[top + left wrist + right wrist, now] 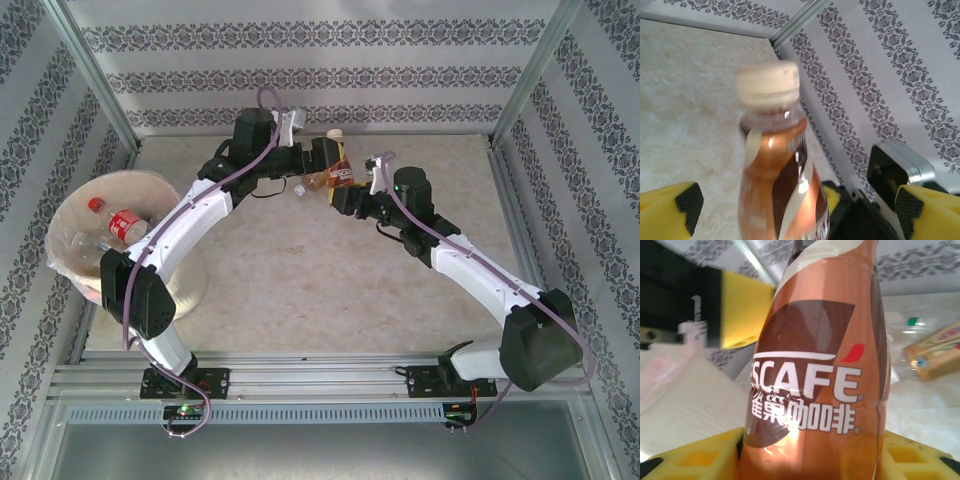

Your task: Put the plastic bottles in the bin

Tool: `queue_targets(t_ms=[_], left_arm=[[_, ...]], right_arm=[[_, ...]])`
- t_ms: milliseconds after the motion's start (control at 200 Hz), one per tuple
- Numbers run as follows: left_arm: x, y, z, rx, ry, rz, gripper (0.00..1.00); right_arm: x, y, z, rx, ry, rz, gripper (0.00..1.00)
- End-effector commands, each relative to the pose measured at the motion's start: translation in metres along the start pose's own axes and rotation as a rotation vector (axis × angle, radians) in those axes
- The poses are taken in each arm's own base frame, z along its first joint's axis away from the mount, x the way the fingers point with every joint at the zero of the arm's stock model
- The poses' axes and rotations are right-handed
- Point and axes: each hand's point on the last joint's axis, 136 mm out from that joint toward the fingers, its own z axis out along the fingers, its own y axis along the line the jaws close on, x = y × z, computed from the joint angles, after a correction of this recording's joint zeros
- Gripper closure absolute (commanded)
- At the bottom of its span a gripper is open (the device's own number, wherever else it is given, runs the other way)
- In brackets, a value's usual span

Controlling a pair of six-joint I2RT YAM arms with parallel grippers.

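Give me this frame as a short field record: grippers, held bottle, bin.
left gripper: fingers open, either side of the coffee bottle
right gripper: shut on coffee bottle's lower body
coffee bottle: amber, cream cap, held above the table
bin: at left, holds red-capped bottle and other clear ones
table: green-capped bottle and yellow-labelled bottle lying loose
status: coffee bottle not yet in bin

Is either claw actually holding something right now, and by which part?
Yes. The right claw is shut on the brown coffee bottle, gripping its lower body. The left claw stands open around it, not gripping.
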Motion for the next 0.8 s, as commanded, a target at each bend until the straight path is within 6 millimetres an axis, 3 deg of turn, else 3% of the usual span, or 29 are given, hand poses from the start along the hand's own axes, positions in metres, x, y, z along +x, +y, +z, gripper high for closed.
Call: queue_targets(t_ms=[0,80,155,375,475,695,794], left_arm=[[-0.013,-0.002,0.002,-0.039,-0.036,0.046,0.00],[-0.010,0.013,0.005,-0.106,-0.011,0.030,0.03],[-0.008,0.019,0.007,-0.132,0.001,0.020,0.15],[-0.004,0.017,0.004,-0.123,0.005,0.027,0.44],[-0.003,0.017,0.002,-0.126,0.003,0.030,0.52],[-0.004,0.015,-0.004,-0.130,-0.018,0.017,0.63],[-0.008,0.020,-0.011,-0.169,-0.046,0.017,0.63]], right_arm=[[-0.004,0.034,0.006,-0.133,0.026,-0.073,0.62],[-0.006,0.044,0.011,-0.161,0.038,-0.095,0.62],[-0.005,0.048,0.014,-0.171,0.052,-0.104,0.62],[-0.002,0.047,0.018,-0.175,0.071,-0.099,0.61],[0.001,0.047,0.018,-0.179,0.086,-0.097,0.59],[0.001,0.051,0.014,-0.195,0.098,-0.091,0.44],[0.001,0.051,0.010,-0.190,0.099,-0.093,0.22]])
